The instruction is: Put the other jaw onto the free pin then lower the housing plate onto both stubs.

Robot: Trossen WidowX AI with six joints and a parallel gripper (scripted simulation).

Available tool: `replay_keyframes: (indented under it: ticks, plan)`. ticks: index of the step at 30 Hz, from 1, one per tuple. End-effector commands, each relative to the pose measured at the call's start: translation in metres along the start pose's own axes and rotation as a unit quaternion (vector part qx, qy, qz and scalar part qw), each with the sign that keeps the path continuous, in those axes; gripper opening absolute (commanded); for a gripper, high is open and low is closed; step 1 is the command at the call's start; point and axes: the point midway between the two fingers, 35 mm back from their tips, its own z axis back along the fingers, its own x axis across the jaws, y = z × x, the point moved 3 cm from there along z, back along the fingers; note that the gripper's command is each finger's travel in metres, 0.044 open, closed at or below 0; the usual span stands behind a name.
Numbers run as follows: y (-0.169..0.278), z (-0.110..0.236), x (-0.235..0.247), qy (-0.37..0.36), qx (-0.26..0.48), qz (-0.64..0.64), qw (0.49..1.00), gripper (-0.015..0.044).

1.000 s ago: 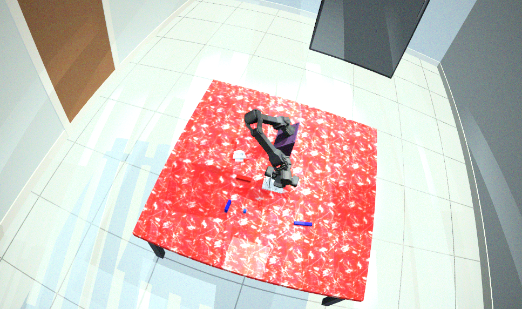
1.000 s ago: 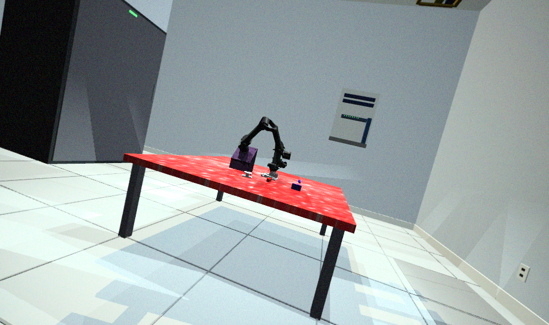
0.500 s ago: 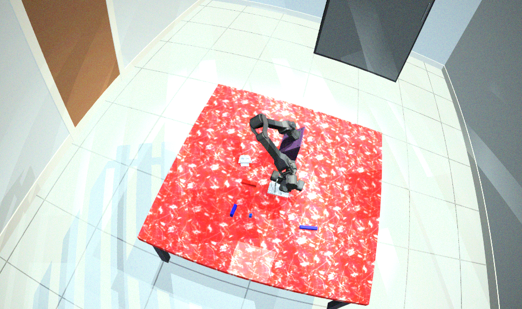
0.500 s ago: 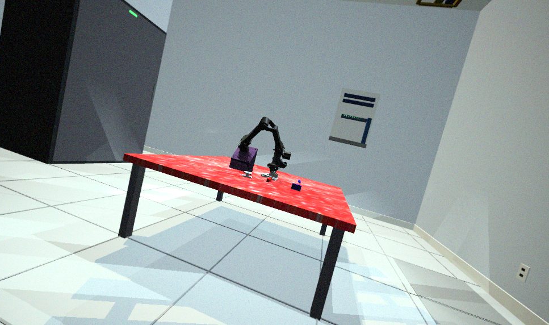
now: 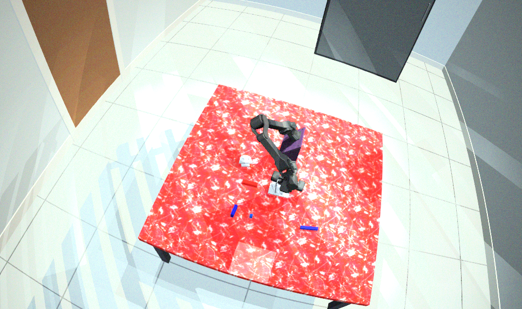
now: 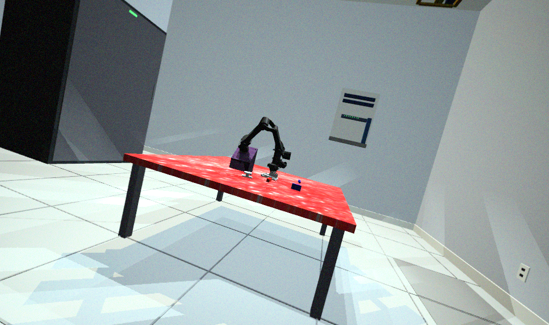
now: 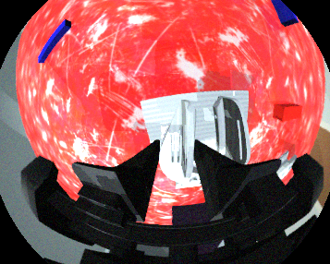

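Observation:
The white base plate (image 5: 277, 193) (image 7: 157, 108) lies under my hand. In the wrist view one light jaw (image 7: 188, 134) stands on edge over the plate, its lower part between my fingertips. My gripper (image 7: 176, 143) (image 6: 272, 174) is shut on this jaw. The other jaw (image 7: 221, 125) stands beside it on the right, with a visible gap between their upper parts. The pins and gear teeth cannot be made out; the hand hides much of the plate in the top view. The white housing plate (image 5: 245, 159) (image 6: 247, 174) is on the table, apart from the base.
A red bar (image 5: 249, 183) (image 7: 285, 112) lies between the base and the table's front left. Two blue bars (image 5: 234, 210) (image 5: 309, 228) and a small blue cube (image 5: 250, 215) lie farther forward. A purple block (image 5: 292, 146) (image 6: 242, 159) stands under the arm's base.

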Motion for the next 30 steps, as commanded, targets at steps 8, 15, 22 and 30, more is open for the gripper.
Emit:
replay_keyframes:
  ticks: [8,15,22,30]
  plan:
    - [0.0010,-0.0019,0.0000,0.001,0.003,0.002,1.000,0.0134]
    - [0.0009,0.0033,0.0000,0.000,0.003,0.002,1.000,0.0134]
    - [0.0004,0.0024,0.0003,0.001,0.003,0.002,1.000,0.0134]
    - [0.0004,0.0012,0.0003,0.001,0.003,0.002,1.000,0.0134]
